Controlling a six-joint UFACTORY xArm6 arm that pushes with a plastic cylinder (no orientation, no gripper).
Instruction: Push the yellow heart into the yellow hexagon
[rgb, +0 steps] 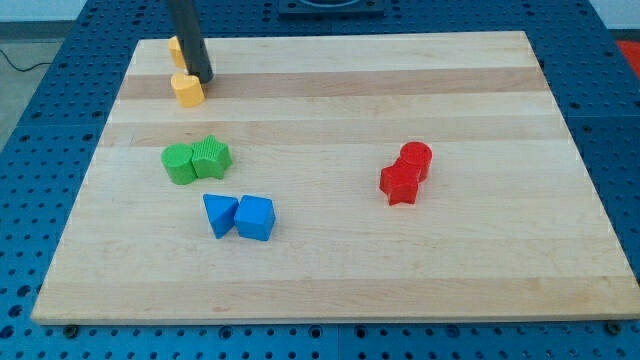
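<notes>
The yellow heart (187, 90) lies near the board's top left corner. My tip (201, 78) stands at the heart's upper right edge, touching or nearly touching it. A second yellow block, the hexagon (175, 48), lies just above the heart toward the view's top. The rod hides most of it, so only its left edge shows. A short gap separates the heart from the hexagon.
Two green blocks (196, 160) touch each other below the heart. A blue triangle (219, 214) and a blue cube (255, 218) lie together further down. A red cylinder (415, 158) and another red block (399, 184) touch at the right. The wooden board (330, 290) lies on a blue perforated table.
</notes>
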